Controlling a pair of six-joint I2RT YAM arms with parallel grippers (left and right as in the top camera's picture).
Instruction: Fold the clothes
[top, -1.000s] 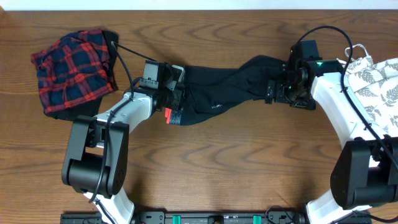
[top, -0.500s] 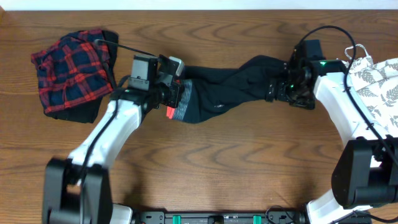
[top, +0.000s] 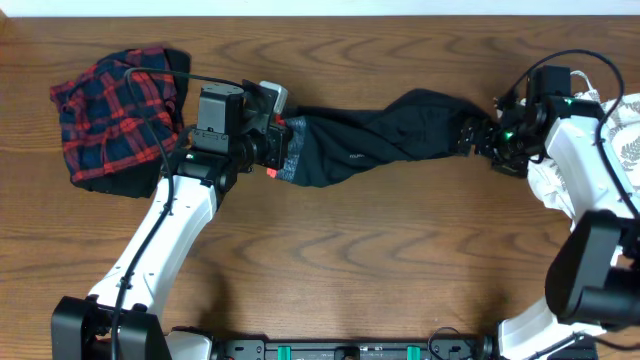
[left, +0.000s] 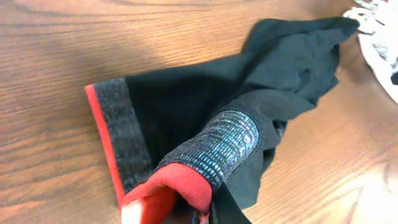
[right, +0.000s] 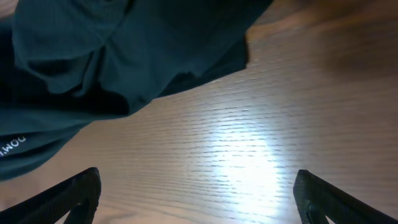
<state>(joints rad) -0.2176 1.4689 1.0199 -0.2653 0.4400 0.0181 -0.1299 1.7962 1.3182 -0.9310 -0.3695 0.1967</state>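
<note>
My left hand has clenched on the waistband of the black leggings, which lie stretched across the middle of the table. My right hand is open and empty. My left fingertips are cut off at the wrist view's edge.

I note my left arm reaching from the lower left of the overhead frame up to centre-left, with the left gripper pinched shut on the leggings. My right arm bends along the right edge; the right gripper points left, jaws spread wide.
</note>
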